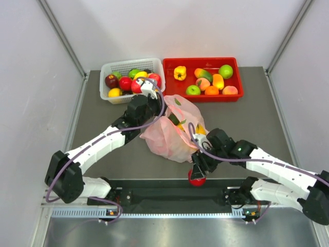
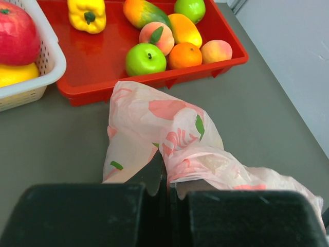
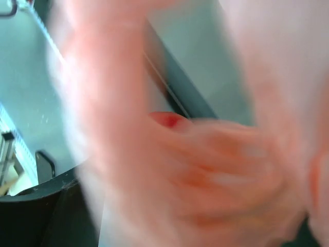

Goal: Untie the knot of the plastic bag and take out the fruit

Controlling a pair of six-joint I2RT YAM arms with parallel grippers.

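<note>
1. Bare table (image 1: 97, 123) lies open at left, below the white basket (image 1: 105, 72).
2. The left hand (image 2: 167, 188) is pinched together on a fold of the plastic bag (image 1: 172, 136).
3. The bag sits crumpled at centre, translucent pink, just below the red tray (image 1: 172, 85).
4. The right hand (image 1: 198, 163) meets the bag's lower edge.
5. A red fruit (image 1: 197, 178) is held in the right hand above the table's near edge.

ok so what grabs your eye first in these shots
The crumpled pink plastic bag in the middle, pinched in the shut left gripper. Behind it, a red tray and a white basket hold bright fruit; one red fruit is held in the right gripper over the near edge.
</note>
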